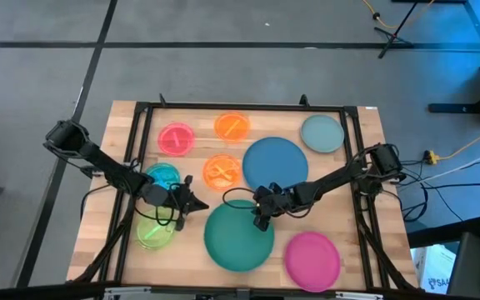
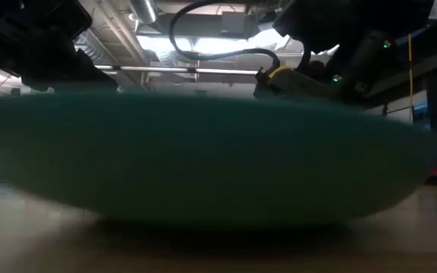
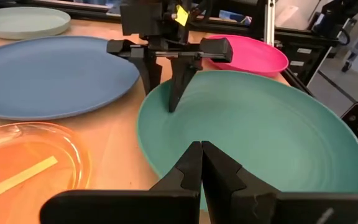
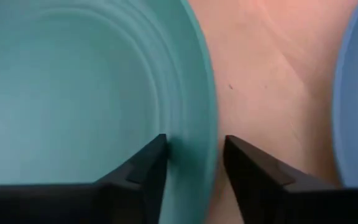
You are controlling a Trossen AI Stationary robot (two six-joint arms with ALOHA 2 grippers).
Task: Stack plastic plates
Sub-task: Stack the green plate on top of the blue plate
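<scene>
**Asker:** Looking down on the table, what is laid out?

**Describer:** A wooden table holds round plastic plates. At the centre lies a large blue plate. At six o'clock from it sits a large dark green plate, and at five o'clock a magenta plate. A grey-green plate rests at two o'clock. Two small orange plates lie at eleven o'clock and nine o'clock, with a small pink plate farther out at ten o'clock. A teal plate and a lime plate sit towards eight o'clock, under the left arm. All plates lie apart, none stacked.

**Asker:** Where is the right gripper?

**Describer:** The right gripper is at the green plate's twelve o'clock edge. Its fingers are apart, one inside the rim and one outside, straddling it. I cannot tell whether they touch it.

**Asker:** And the left gripper?

**Describer:** The left gripper hangs just beside the green plate's ten o'clock edge, fingers pressed together, holding nothing.

**Asker:** Anything from table height?

**Describer:** The green plate fills that view, blurred, with dark arm parts above.
</scene>
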